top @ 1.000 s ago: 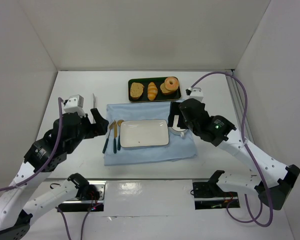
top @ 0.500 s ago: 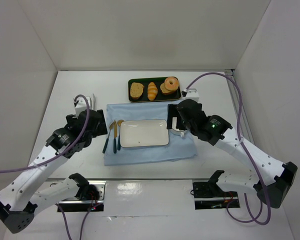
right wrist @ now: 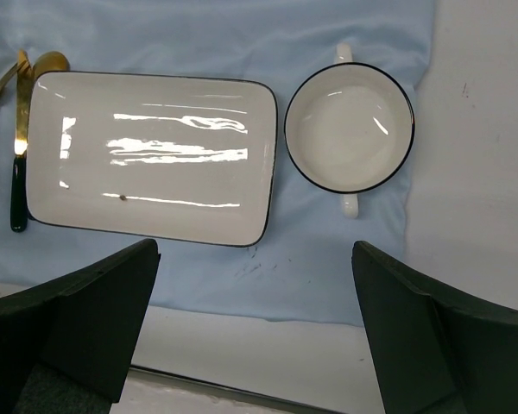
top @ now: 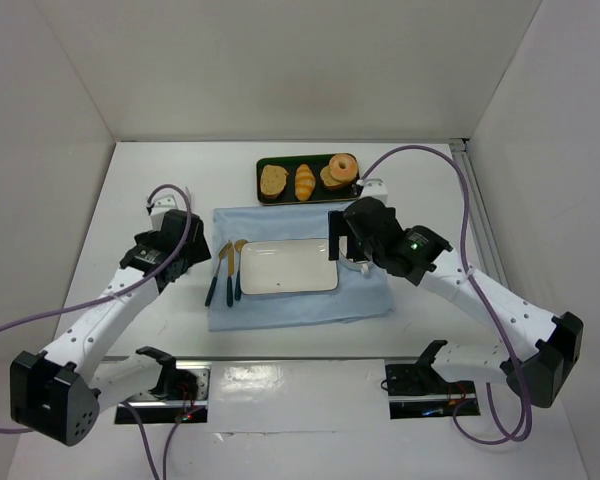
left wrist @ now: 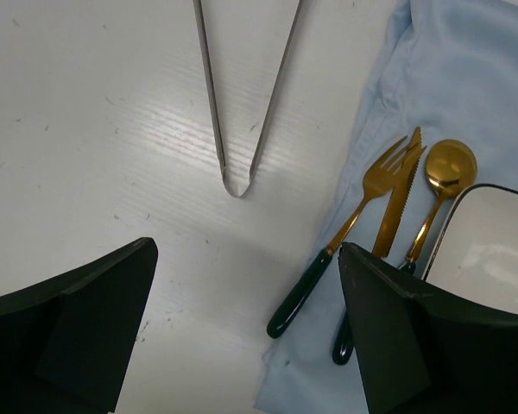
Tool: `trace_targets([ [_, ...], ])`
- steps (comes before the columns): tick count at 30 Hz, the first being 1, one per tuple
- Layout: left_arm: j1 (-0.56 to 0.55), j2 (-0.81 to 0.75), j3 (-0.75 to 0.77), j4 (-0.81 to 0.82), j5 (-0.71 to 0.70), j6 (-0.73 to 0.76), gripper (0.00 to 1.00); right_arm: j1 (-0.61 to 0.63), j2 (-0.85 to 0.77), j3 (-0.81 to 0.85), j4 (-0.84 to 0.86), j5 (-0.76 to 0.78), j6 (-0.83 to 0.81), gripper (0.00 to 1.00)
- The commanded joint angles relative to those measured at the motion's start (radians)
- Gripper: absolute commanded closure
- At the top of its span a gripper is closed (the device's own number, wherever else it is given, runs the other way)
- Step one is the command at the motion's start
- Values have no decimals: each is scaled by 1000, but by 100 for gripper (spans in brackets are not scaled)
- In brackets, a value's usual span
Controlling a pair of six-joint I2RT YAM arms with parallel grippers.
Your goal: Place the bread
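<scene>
Golden-orange bread (top: 305, 182) lies on the dark tray (top: 288, 163) at the far side of the table (top: 140, 170). A toast slice (top: 273, 180) sits at its 9 o'clock and a donut (top: 352, 170) at its 3 o'clock. In the top view the bread is at 12 o'clock from the white rectangular plate (top: 288, 266), which rests on a pale blue cloth (top: 300, 305).

Left jaws are spread wide and hold nothing. The bread is at about 2 o'clock from them and well apart. Their wrist view shows metal tongs (left wrist: 210, 86) on bare table, with a gold fork (left wrist: 363, 216), knife (left wrist: 397, 198) and spoon (left wrist: 449, 164) at the cloth's edge.

Right jaws are also spread and hold nothing. They hang above the cloth between the plate and a two-handled white bowl (right wrist: 350, 125). The bread is at about 11 o'clock from them, near but not touching, and lies outside the right wrist view.
</scene>
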Motion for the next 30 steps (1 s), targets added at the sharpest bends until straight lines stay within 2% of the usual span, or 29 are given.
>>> trace_targets([
  [1, 63, 32, -28, 156, 104, 35, 0, 9, 6, 50, 52, -1, -8, 0],
  [11, 129, 93, -39, 240, 173, 63, 0, 9, 27, 61, 41, 18, -17, 0],
  [30, 159, 151, -90, 277, 224, 72, 0, 9, 38, 13, 86, -11, 1, 0],
])
